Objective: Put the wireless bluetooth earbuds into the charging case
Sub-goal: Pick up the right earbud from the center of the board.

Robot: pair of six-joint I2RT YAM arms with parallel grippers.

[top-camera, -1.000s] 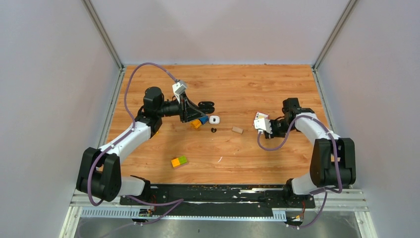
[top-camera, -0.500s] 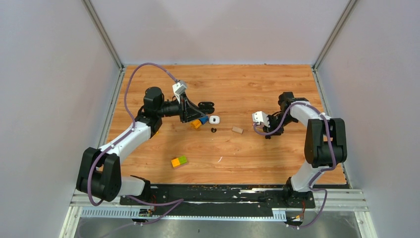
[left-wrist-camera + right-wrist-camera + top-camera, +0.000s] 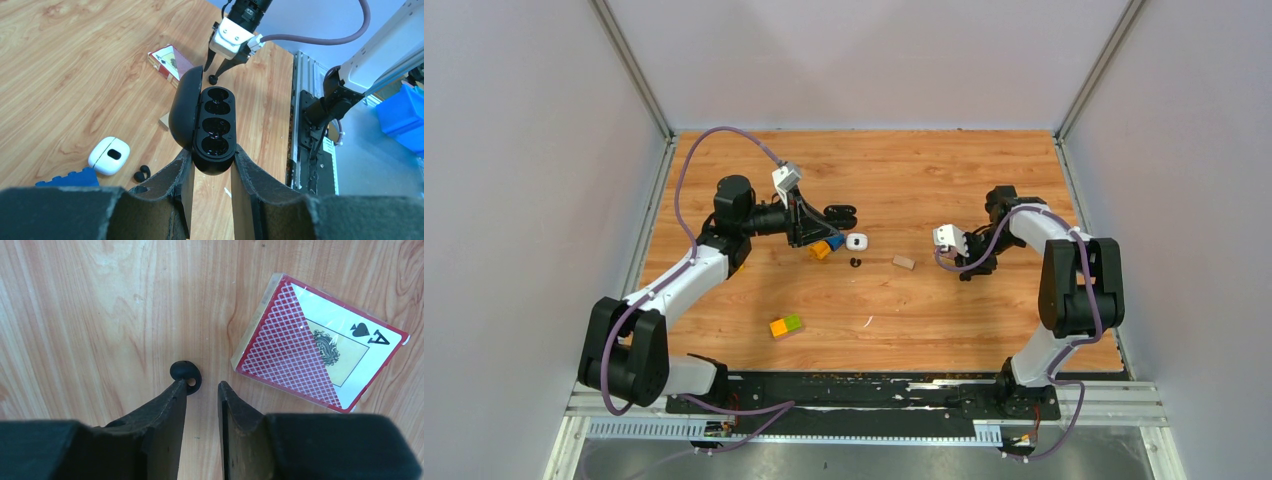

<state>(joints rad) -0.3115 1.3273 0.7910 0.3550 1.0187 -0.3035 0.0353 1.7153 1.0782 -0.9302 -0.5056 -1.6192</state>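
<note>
1. Left gripper (image 3: 212,152): closed narrow on the near end of the black charging case (image 3: 216,125). The case is held clear of the table, left of centre.
2. The lid (image 3: 184,112) is swung open and the wells face up. This is judged a presenting pose, so that the other arm can feed buds in. The wells look empty.
3. Right gripper (image 3: 201,386): the fingers are slightly parted with nothing between them. The tips point down at the table on the right side.
4. Black earbud (image 3: 185,374): it lies on the wood, touching or just beside one fingertip (image 3: 175,395), outside the gap. The jaws are judged offset and would have to shift over the bud before closing.
5. Playing-card box (image 3: 320,357): it lies flat, just beside that bud. It is near enough to foul a finger, or to be nudged, during a pick.
6. Other black bud (image 3: 855,263): it sits mid-table, just near of a white case (image 3: 856,241) and left of a wooden block (image 3: 904,263). Whether it is one piece or two cannot be told.
7. White buds: none can be made out in any view.
</note>
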